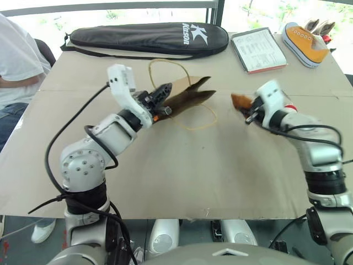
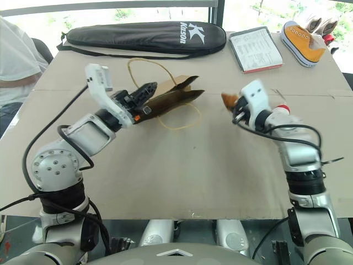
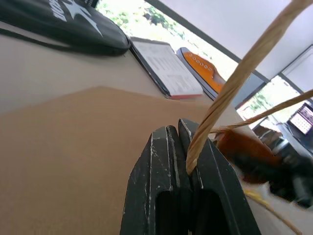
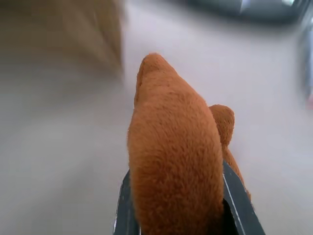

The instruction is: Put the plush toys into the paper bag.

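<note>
- Two arms share the work over the table (image 1: 182, 182), one on the paper bag (image 1: 185, 98), the other on a toy.
- Paper bag: it lies raised off the table at its mouth end, its long axis running across the table from the left gripper toward the right arm, mouth facing the right gripper. The mouth looks nearly flat, only a narrow dark gap, as far as can be judged.
- Left gripper (image 1: 161, 93): jaws pressed together on a twisted bag handle (image 3: 230, 88), holding that edge up.
- Right gripper (image 1: 249, 110): clamped on the orange-brown plush toy (image 4: 173, 156), which sticks out past the fingertips toward the bag.
- Governing relation: toy and bag mouth are near but apart, with bare table between; the mouth lies to the robot's left of the toy, roughly level with it.
- Judgement: the right arm is the nearer and must carry the toy leftward along the bag's axis; a flat mouth could block entry.
</note>
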